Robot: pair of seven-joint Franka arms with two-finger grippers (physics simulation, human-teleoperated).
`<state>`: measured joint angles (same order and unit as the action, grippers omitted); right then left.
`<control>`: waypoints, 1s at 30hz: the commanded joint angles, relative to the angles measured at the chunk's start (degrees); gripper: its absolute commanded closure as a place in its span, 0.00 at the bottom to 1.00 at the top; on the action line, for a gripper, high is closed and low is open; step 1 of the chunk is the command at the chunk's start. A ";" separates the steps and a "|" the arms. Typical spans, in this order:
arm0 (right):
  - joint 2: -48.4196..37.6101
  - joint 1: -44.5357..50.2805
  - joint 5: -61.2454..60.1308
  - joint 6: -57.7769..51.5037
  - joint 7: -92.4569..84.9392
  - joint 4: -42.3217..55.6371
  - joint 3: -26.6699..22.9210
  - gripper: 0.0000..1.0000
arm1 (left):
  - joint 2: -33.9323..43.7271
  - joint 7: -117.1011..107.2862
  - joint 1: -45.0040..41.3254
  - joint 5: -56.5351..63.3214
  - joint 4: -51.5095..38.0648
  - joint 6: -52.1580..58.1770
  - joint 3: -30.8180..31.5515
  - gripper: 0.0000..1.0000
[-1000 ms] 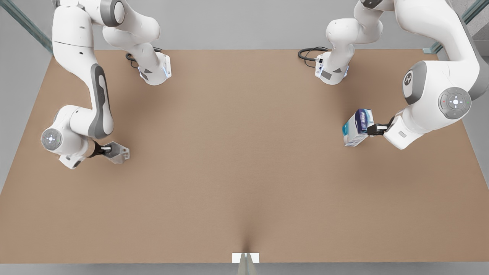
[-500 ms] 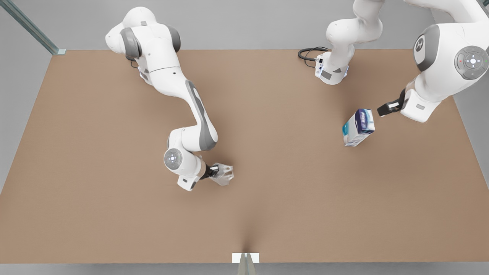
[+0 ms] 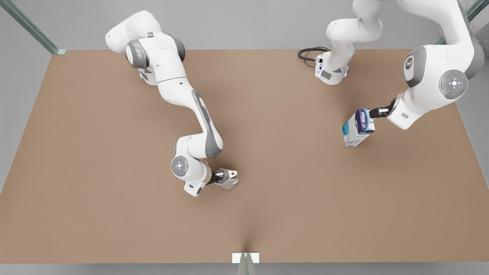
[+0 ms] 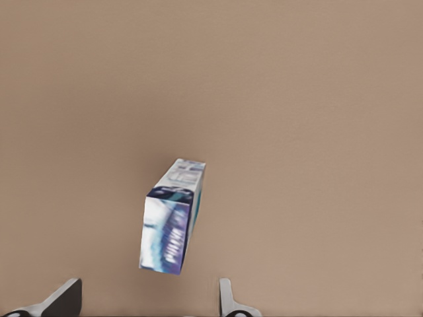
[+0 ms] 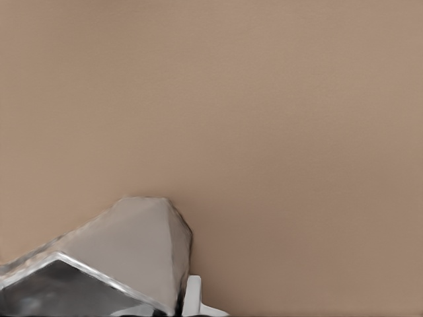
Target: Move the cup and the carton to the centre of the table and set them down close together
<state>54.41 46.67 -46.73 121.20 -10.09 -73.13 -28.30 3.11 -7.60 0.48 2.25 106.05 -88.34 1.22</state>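
Observation:
The silvery faceted cup (image 3: 229, 179) hangs tilted just over the table (image 3: 114, 221), a little to the front view's left of the centre, with my right gripper (image 3: 221, 177) shut on it. In the right wrist view the cup (image 5: 125, 257) sits beside one fingertip (image 5: 193, 297). The white carton (image 3: 358, 128), with its dark blue label, stands on the table at the front view's right. My left gripper (image 3: 376, 112) is open right beside the carton's top. In the left wrist view the carton (image 4: 173, 218) lies ahead of the spread fingers (image 4: 228, 302), which do not touch it.
Both arm bases stand along the far edge, with a black cable (image 3: 309, 52) coiled by the one at the front view's right. A small white marker (image 3: 245, 258) sits at the middle of the near edge.
My right gripper has carried the cup from the front view's left to near the centre. My left gripper pulled away from the carton, then came back beside it. The carton has not moved.

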 commanded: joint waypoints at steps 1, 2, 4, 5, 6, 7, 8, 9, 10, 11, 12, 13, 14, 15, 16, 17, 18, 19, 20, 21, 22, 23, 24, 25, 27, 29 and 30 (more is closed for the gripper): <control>-0.09 0.00 -0.03 0.00 -0.02 0.00 0.00 0.00 | -0.21 -0.04 1.11 -0.76 0.03 -0.07 -0.08 0.00; -0.09 0.00 -0.21 -0.09 -0.02 0.09 0.00 0.00 | -1.08 0.05 1.11 -0.76 -0.06 -1.04 -0.08 0.00; -0.09 0.00 -0.21 -0.18 -0.02 0.61 0.00 0.00 | -1.26 1.10 1.11 -0.40 2.58 -4.73 -0.78 0.00; -0.18 0.00 -0.21 -0.27 -0.02 0.70 -0.09 0.00 | -1.08 3.64 1.11 -0.05 3.90 -7.72 -1.48 0.00; -0.27 0.00 -0.21 -0.88 -0.02 1.32 -0.18 0.00 | -0.30 4.61 1.11 0.74 7.23 -11.32 -1.57 0.00; -0.27 0.00 -0.30 -0.88 -0.02 1.41 -0.18 0.00 | 1.20 4.79 1.10 1.27 10.49 -13.78 -1.49 0.00; -0.36 0.00 -0.30 -0.88 -0.02 1.41 -0.09 0.00 | 0.94 4.79 1.02 1.44 10.84 -14.84 -1.31 0.00; -0.53 0.00 -0.38 -0.97 0.07 1.50 -0.09 0.00 | 0.85 4.79 1.02 1.44 11.55 -16.07 -1.13 0.00; -0.71 0.00 -0.73 -1.06 0.07 1.50 -0.09 0.00 | 0.94 4.70 0.93 1.44 11.63 -16.25 -0.87 0.00; -0.71 0.00 -1.09 -1.14 0.07 1.50 -0.18 0.00 | 0.50 4.70 0.84 1.36 11.72 -17.65 -0.43 0.00; -0.88 0.00 -1.17 -1.14 0.07 1.50 -0.18 0.00 | 0.32 4.70 0.84 1.35 11.81 -18.00 -0.34 0.00; -0.97 -0.09 -1.17 -2.73 0.07 2.20 -0.44 0.00 | 0.85 4.79 0.84 1.35 12.60 -18.09 0.01 0.00; -1.24 0.00 -1.97 -4.57 0.07 2.73 -0.88 0.00 | 1.99 4.88 0.84 1.44 14.27 -18.01 0.01 0.00; -1.68 0.00 -2.05 -5.01 0.07 2.73 -1.14 0.00 | 3.04 4.88 0.84 1.44 14.53 -16.87 0.10 0.00; -1.68 0.00 -2.05 -5.72 0.07 2.99 -1.23 0.00 | 4.28 4.62 0.84 1.27 14.53 -14.05 0.80 0.00; -1.94 -0.09 -2.05 -5.80 0.07 2.99 -1.32 0.00 | 5.86 4.35 0.84 1.27 17.08 -14.22 0.89 0.00; -2.20 -0.09 -2.05 -6.42 0.07 2.99 -1.32 0.00 | 6.04 4.35 0.84 1.18 17.52 -14.40 0.89 0.00; -2.90 -0.44 -2.05 -6.94 0.07 2.99 -1.32 0.00 | 5.95 4.35 0.84 1.27 18.40 -15.54 0.89 0.00; -3.87 -0.70 -2.05 -7.30 0.07 2.99 -1.32 0.00 | 5.95 4.53 0.84 1.27 18.75 -16.16 0.89 0.00; -4.40 -1.14 -2.05 -8.18 0.07 2.99 -1.41 0.00 | 6.47 4.79 0.84 1.27 19.54 -16.16 0.54 0.00; -4.75 -1.32 -2.05 -8.18 0.07 2.99 -1.41 0.00 | 6.74 4.88 0.84 1.35 20.16 -16.25 0.45 0.00; -5.63 -1.76 -2.05 -10.20 0.07 2.99 -1.58 0.00 | 7.62 4.88 0.84 1.44 21.91 -17.30 0.27 0.00; -9.84 -4.30 -1.35 -14.32 -0.19 2.55 -1.32 0.00 | 8.14 4.97 0.84 1.53 23.94 -18.36 0.18 0.00; -16.43 -8.34 7.51 -25.65 -0.37 0.36 -1.32 0.00 | 8.06 6.20 0.84 1.71 24.99 -19.58 0.01 0.00; -29.88 -13.27 31.42 -36.65 -0.10 -6.41 -1.14 0.00 | 7.79 8.57 0.84 3.46 25.87 -21.69 -0.96 0.00; -38.32 -20.04 42.94 -32.71 0.07 -13.62 -1.14 0.00 | 7.88 10.77 0.84 4.52 27.10 -23.37 -1.93 0.00; -40.00 -21.88 46.90 -26.90 -0.02 -16.00 -1.14 0.00 | 7.71 10.77 0.84 4.43 27.45 -23.81 -1.93 0.00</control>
<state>14.33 24.07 0.66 95.92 -10.04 -89.10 -29.45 10.73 2.93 1.29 5.80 133.65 -112.39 -0.70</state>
